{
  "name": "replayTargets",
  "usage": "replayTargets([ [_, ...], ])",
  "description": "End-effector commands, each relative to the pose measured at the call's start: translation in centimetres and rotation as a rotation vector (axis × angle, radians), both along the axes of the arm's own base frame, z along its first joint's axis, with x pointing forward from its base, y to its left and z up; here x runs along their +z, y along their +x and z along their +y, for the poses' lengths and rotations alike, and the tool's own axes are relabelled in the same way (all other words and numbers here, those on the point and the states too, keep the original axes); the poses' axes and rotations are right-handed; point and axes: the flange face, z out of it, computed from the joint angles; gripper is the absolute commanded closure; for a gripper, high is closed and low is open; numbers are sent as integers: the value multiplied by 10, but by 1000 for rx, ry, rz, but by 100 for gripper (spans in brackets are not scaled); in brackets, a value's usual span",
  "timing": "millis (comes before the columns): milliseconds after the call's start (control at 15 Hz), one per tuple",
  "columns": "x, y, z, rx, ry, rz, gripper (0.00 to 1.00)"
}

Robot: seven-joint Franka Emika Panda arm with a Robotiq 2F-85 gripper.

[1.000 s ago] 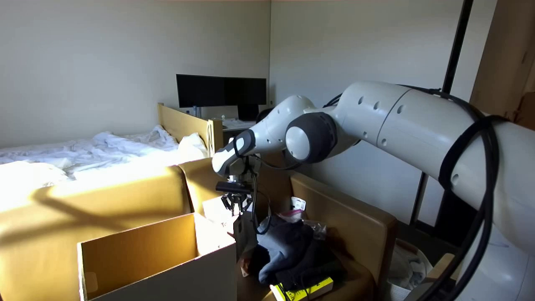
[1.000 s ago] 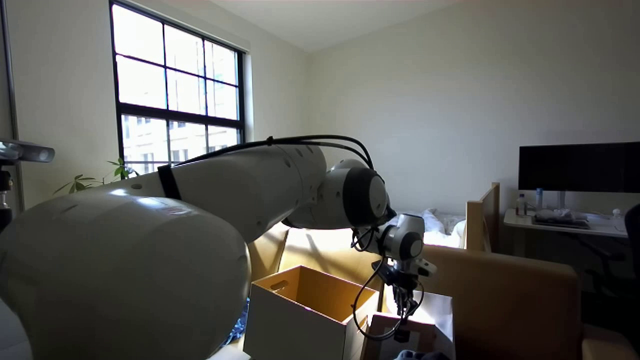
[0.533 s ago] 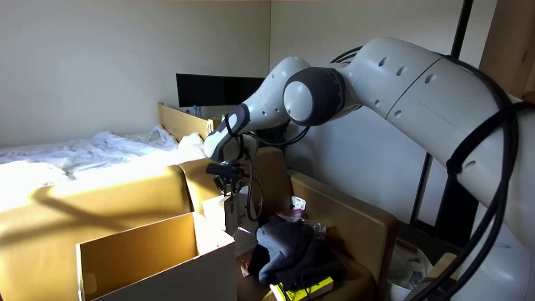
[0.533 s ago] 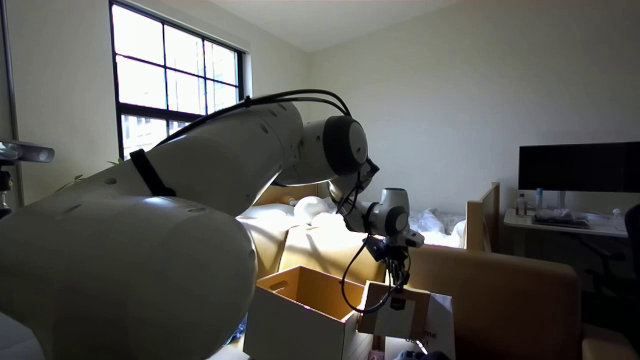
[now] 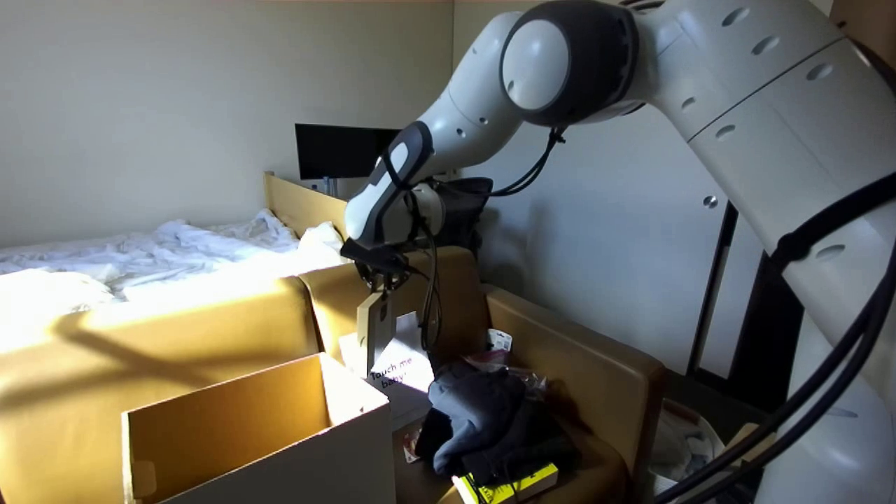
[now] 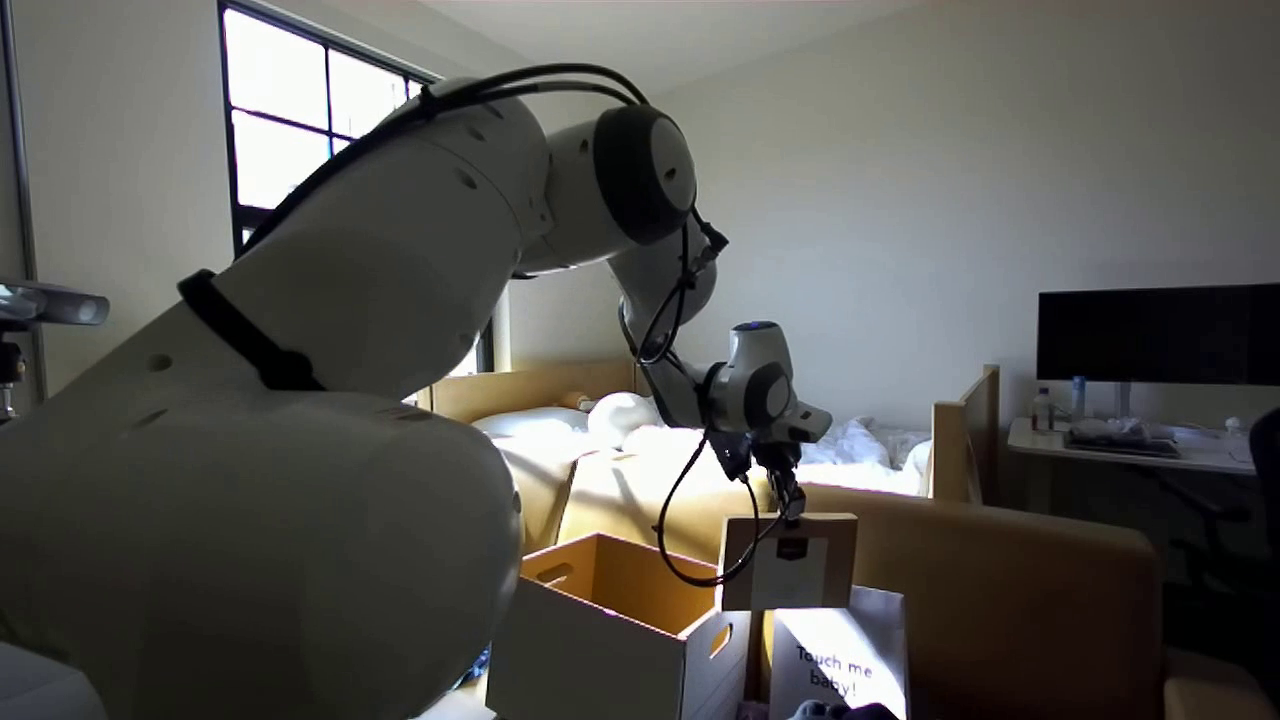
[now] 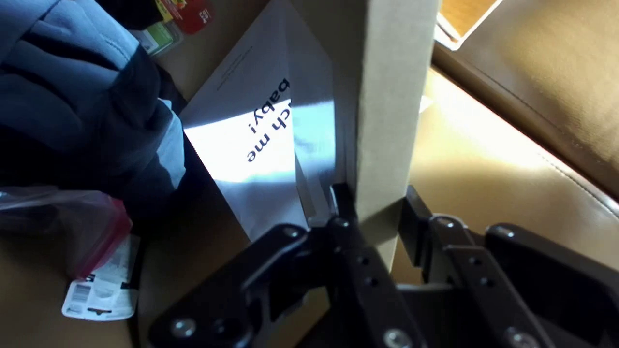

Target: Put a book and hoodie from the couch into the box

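My gripper (image 5: pixel 385 285) is shut on the top edge of a flat brown-and-white book (image 5: pixel 374 332), which hangs upright in the air. In the wrist view the book's pale edge (image 7: pixel 389 111) stands between the fingertips (image 7: pixel 378 205). The book (image 6: pixel 790 575) hangs just beside the open white box (image 6: pixel 590 650), at its end near the couch arm. The box (image 5: pixel 294 455) is brown inside; its floor is hidden. The blue and black hoodie (image 5: pixel 476 413) lies bunched on the couch seat; it also shows in the wrist view (image 7: pixel 77 92). A yellow book (image 5: pixel 507 486) lies partly under the hoodie.
A white package reading "Touch me baby!" (image 5: pixel 402 385) leans on the couch back (image 5: pixel 448 287) behind the held book. A clear plastic bag with a pink edge (image 7: pixel 96 227) and a white packet (image 7: pixel 101 299) lie by the hoodie. The couch arm (image 5: pixel 581 350) bounds the seat.
The gripper has risen with the book, lifting it out from low behind the box to above the box's rim height. The arm's elbow has moved up. The hoodie has not moved.
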Motion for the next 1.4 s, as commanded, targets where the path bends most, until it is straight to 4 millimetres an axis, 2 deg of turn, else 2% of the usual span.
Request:
replayTargets([
  [0, 48, -52, 16, 81, -53, -46, 93],
  [400, 113, -129, 65, 304, -164, -72, 93],
  [600, 149, -169, 104, 461, -260, -84, 93],
  [733, 176, -196, 142, 574, -314, -78, 93],
  [933, 205, -206, 186, 727, -377, -106, 93],
  [1067, 220, -204, 204, 788, -356, -116, 93],
  [1133, 227, -200, 203, 767, -362, -134, 48],
  [1200, 234, -196, 201, 759, -366, -164, 47],
  [1333, 245, -188, 195, 761, -353, -205, 35],
])
